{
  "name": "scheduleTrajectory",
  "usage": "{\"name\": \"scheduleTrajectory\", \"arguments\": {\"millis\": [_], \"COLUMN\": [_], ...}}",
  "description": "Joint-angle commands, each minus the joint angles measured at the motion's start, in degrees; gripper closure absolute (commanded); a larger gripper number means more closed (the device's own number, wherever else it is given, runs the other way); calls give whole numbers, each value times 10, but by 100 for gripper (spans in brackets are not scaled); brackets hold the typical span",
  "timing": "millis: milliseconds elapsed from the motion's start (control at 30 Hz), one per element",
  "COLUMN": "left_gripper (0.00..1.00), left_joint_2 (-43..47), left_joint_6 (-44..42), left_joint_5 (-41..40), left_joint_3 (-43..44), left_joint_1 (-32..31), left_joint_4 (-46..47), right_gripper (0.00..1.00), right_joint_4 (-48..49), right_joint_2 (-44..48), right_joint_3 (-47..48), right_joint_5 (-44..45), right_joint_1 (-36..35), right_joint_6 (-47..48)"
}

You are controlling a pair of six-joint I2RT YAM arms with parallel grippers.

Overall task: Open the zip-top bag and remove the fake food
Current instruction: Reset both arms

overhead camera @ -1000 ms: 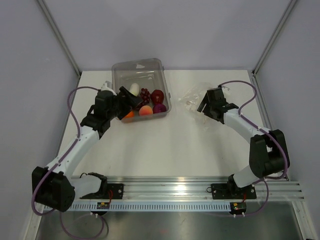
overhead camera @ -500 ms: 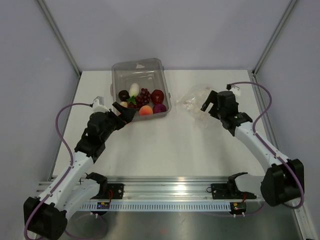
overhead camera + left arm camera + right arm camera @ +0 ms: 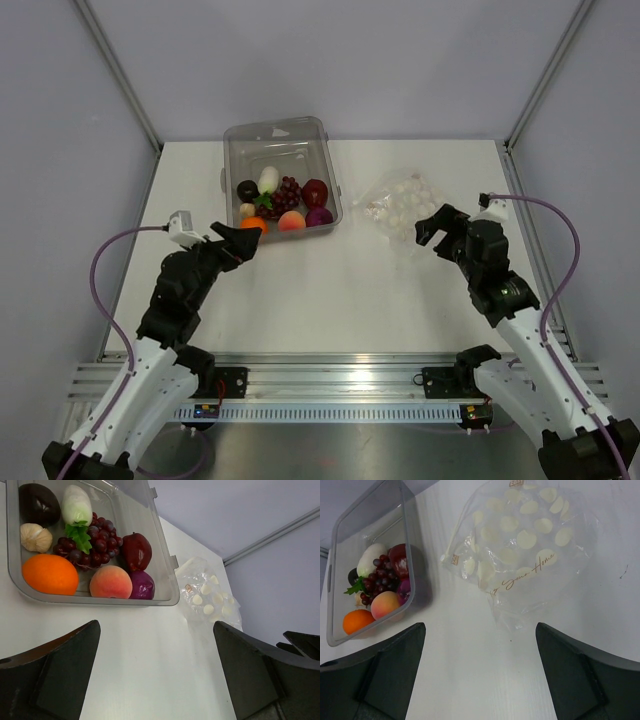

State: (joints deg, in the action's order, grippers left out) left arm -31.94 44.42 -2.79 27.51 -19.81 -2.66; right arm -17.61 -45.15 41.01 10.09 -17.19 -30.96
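The zip-top bag (image 3: pixel 398 204) lies flat on the table at the right, clear with white dots; it also shows in the left wrist view (image 3: pixel 210 596) and the right wrist view (image 3: pixel 520 540). No food shows inside it. The fake food (image 3: pixel 283 205) sits in the clear bin: an orange (image 3: pixel 50 574), a peach (image 3: pixel 111 581), grapes, dark red, purple, white and beige pieces. It shows in the right wrist view too (image 3: pixel 377 592). My left gripper (image 3: pixel 238 241) is open and empty, just in front of the bin. My right gripper (image 3: pixel 440 224) is open and empty, just in front of the bag.
The rigid clear bin (image 3: pixel 275 130) stands at the back centre-left of the white table. Grey walls and metal posts close the back and sides. A metal rail with the arm bases runs along the near edge (image 3: pixel 340 380).
Both arms have drawn back toward the near edge. The left gripper came away from the bin; the right gripper came off the bag, which now lies uncovered.
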Motion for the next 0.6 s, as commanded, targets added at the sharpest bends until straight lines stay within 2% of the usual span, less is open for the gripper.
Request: {"name": "scheduleTrajectory", "arguments": {"millis": [0,267,567], "left_gripper": [1,1,1], "left_joint_2": [25,94,104], "left_joint_6": [-15,-25,-44], "left_joint_5": [4,24,23], "left_joint_3": [-19,-54,-74], "left_joint_1": [-2,-2,-2], "left_joint_4": [27,41,42], "right_gripper": [1,0,0], "right_joint_4": [-5,-25,-23], "right_joint_2": [54,138,174], "right_joint_3": [-22,-60,-91], "right_joint_5": [-17,-5,5], "right_joint_1": [1,1,1], "right_joint_6": [6,8,-8]}}
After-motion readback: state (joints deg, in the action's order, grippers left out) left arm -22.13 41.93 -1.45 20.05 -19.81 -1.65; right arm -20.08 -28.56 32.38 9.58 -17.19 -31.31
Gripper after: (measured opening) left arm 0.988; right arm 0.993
